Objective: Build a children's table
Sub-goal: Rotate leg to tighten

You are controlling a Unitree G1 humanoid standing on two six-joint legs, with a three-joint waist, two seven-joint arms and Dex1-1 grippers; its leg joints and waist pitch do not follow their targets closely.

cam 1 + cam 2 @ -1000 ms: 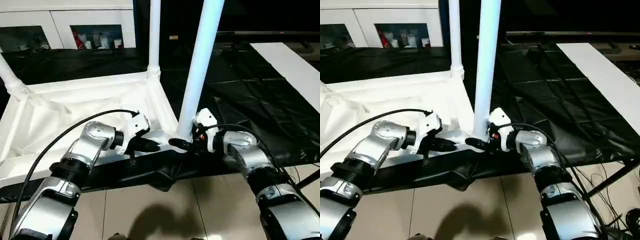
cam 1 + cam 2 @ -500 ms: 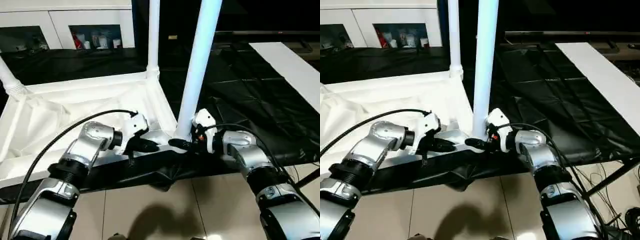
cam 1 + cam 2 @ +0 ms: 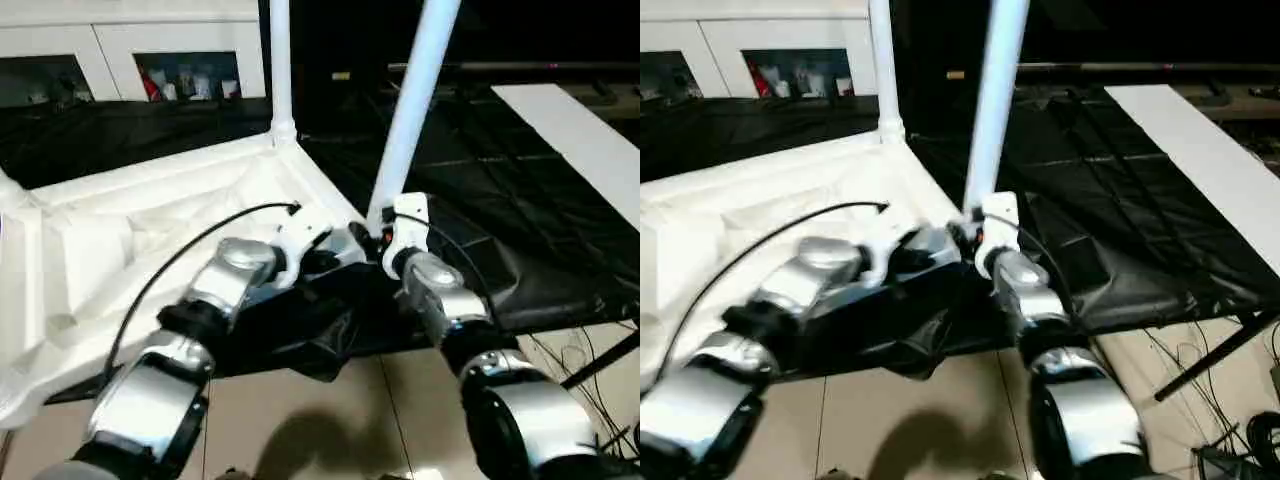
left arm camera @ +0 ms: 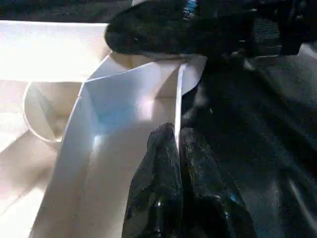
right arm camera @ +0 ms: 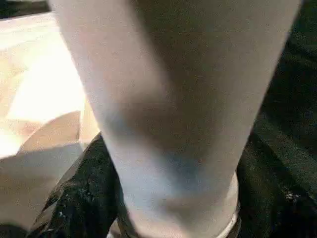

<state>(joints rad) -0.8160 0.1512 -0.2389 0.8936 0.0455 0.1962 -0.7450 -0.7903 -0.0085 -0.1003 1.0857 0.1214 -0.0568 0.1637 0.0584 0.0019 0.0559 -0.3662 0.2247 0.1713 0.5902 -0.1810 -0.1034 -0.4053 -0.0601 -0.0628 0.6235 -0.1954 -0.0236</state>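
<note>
A black sheet [image 3: 520,200] covers the work table, with tan floor [image 3: 300,420] below and a white cabinet [image 3: 150,50] with glass doors behind. The white plastic tabletop [image 3: 130,240] lies upside down on the sheet. Two smooth round legs stand up from it. The left gripper [image 4: 176,144] pinches the thin tabletop rim. The right gripper [image 3: 372,240] is closed around the near leg [image 3: 415,110] at its bottom.
</note>
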